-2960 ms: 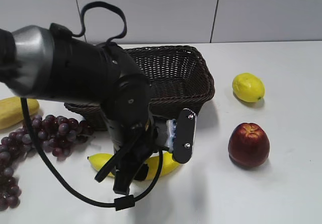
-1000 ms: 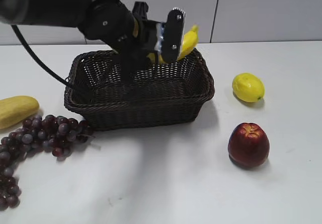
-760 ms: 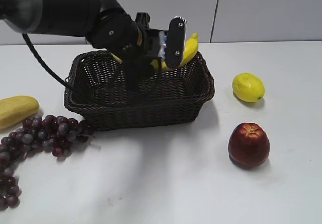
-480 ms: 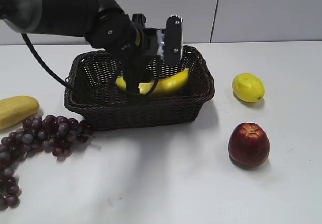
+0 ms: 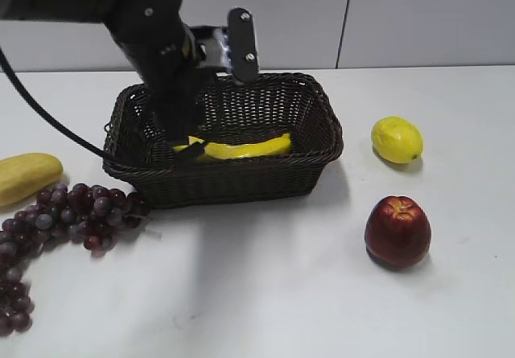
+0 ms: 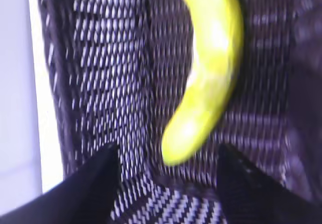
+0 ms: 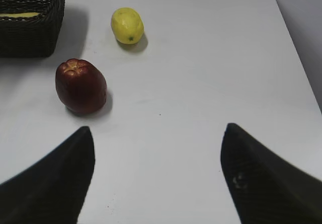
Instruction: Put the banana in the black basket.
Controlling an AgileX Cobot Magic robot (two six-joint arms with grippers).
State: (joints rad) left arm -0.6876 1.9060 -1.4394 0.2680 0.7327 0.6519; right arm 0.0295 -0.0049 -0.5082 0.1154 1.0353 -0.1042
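The banana (image 5: pixel 241 148) lies flat on the floor of the black basket (image 5: pixel 318 153); it also shows in the left wrist view (image 6: pixel 211 73) on the basket weave (image 6: pixel 110 83). My left gripper (image 5: pixel 211 52) is open and empty above the basket's back left part, apart from the banana; in the left wrist view (image 6: pixel 168 158) its fingers stand wide on either side of the banana's tip. My right gripper (image 7: pixel 158 133) is open and empty over bare table, out of the exterior view. A corner of the basket (image 7: pixel 30 38) shows in the right wrist view.
A lemon (image 5: pixel 397 139) and a red apple (image 5: pixel 397 231) lie right of the basket; they also show in the right wrist view, lemon (image 7: pixel 127 25) and apple (image 7: pixel 80 85). A paler blunt yellow fruit (image 5: pixel 26 176) and purple grapes (image 5: pixel 56 225) lie at the left.
My left gripper carried the banana from the table up over the basket, lowered it in and let go. It has since risen and drawn left; the banana settled flat.
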